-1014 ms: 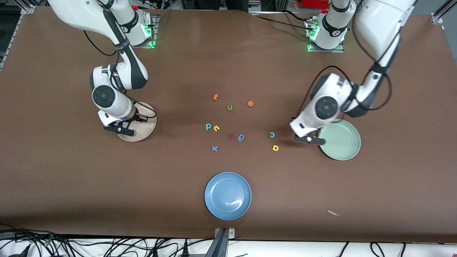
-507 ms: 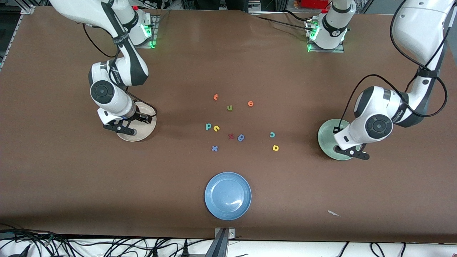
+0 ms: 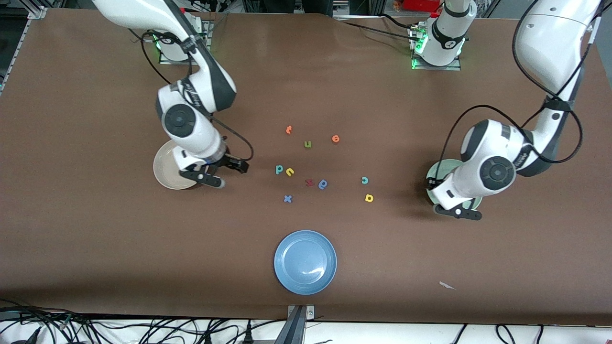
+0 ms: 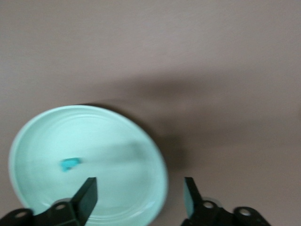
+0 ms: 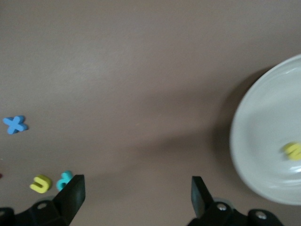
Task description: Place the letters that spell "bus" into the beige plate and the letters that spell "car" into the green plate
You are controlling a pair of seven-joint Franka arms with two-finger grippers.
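The beige plate (image 3: 165, 167) (image 5: 263, 141) holds one yellow letter (image 5: 292, 150). My right gripper (image 3: 222, 174) (image 5: 136, 188) is open and empty over bare table, between that plate and the teal "b" (image 3: 279, 169) (image 5: 65, 179) with the yellow "u" (image 3: 289, 172) (image 5: 41, 183) beside it. The green plate (image 3: 436, 173) (image 4: 117, 141) holds a small teal letter (image 4: 70, 164). My left gripper (image 3: 456, 210) (image 4: 138, 190) hangs open over that plate's rim, holding nothing. The teal "c" (image 3: 365, 180) and yellow "a" (image 3: 368, 198) lie on the table toward the green plate.
Other loose letters lie mid-table: an olive "u" (image 3: 307, 144), two orange ones (image 3: 288, 129) (image 3: 335, 138), a red one (image 3: 309, 182), a blue "a"-like one (image 3: 323, 184) and a blue "x" (image 3: 287, 198). A blue plate (image 3: 305, 262) sits nearer the front camera.
My right gripper opened and moved off the beige plate toward the letters. My left gripper swung over the green plate and opened; a teal letter now lies in that plate.
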